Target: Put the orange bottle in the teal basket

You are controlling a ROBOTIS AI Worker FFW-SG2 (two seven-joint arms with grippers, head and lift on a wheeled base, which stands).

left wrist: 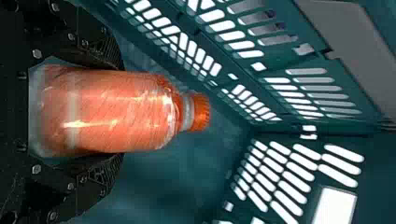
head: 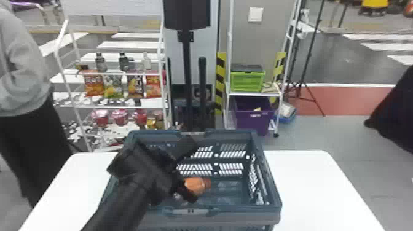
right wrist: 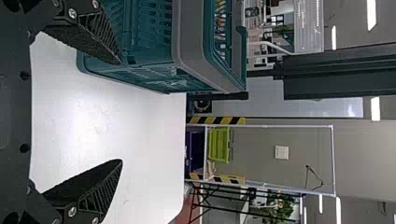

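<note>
The white table [right wrist: 102,121] spreads beyond the right gripper [right wrist: 122,112], its fingers parted. The teal basket [head: 272,196] surrounds the left gripper's fingertips [head: 184,186]; printed snack bags [head: 135,86] stand well beyond. Those fingers grip the orange bottle [left wrist: 107,112], cap [left wrist: 201,112] outward.

This looks like a shop-style hall: beyond the worktop [head: 307,184], a white rack [head: 115,107] displays snack bags [head: 93,83] and bottles [head: 100,63], with crossing stripes [head: 132,45] marking the floor.

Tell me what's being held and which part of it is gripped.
The left end effector holds the orange bottle by the base end of its body, cap free; the right end effector holds nothing.
</note>
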